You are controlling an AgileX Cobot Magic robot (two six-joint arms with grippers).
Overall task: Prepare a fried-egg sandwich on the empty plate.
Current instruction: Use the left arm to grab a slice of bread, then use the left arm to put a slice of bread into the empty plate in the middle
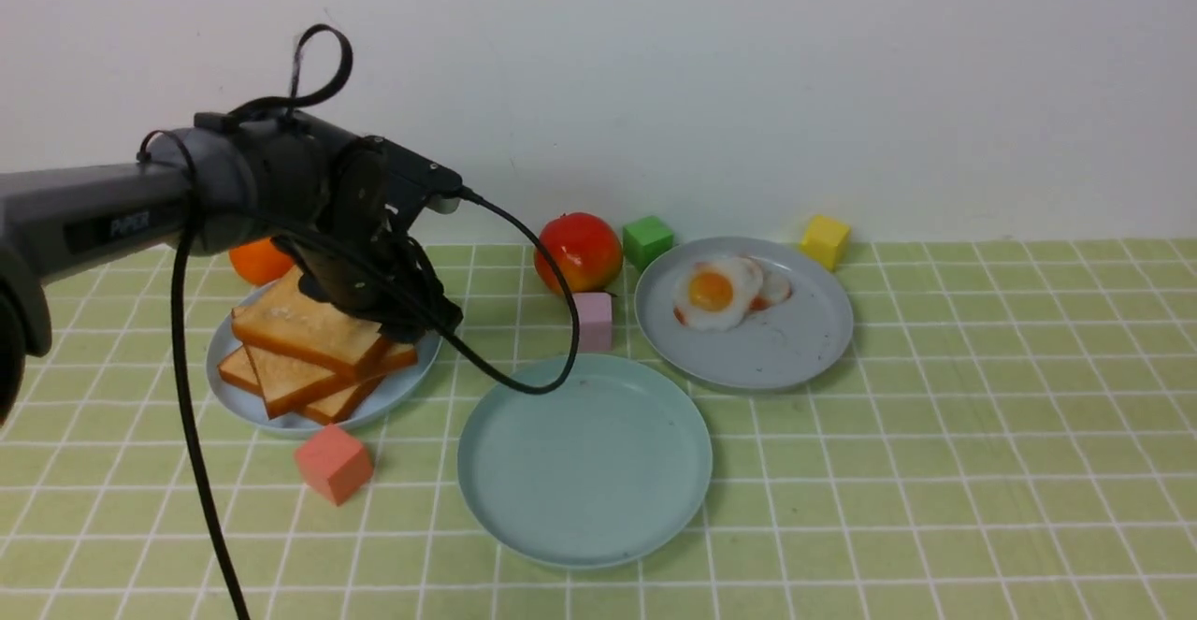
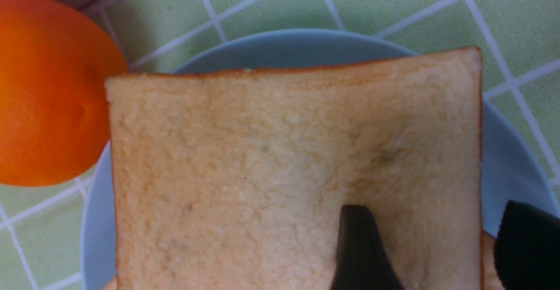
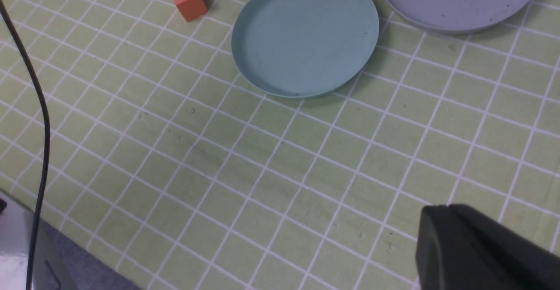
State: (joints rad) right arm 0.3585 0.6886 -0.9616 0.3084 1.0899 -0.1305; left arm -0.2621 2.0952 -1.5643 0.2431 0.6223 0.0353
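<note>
Front view: the left fingers [image 1: 411,316] are spread over the toast stack [image 1: 309,358], left of the empty plate [image 1: 584,461]. Two slices could be lifted together.

Left wrist view: only the top slice [image 2: 262,172] is straddled, at its edge, so slipping is risked.

Right wrist view: the right fingers [image 3: 481,246] are closed, apart from the empty plate.

Green-tiled counter [image 1: 982,433]: mint plate [image 1: 584,470] up front, toast plate [image 1: 281,422] left, egg plate [image 1: 795,349] right; coral cube [image 1: 333,462], pink cube [image 1: 593,321], green cube [image 1: 647,240], yellow cube [image 1: 825,240]; an orange [image 1: 257,262]; maybe a tomato [image 1: 578,252].
</note>
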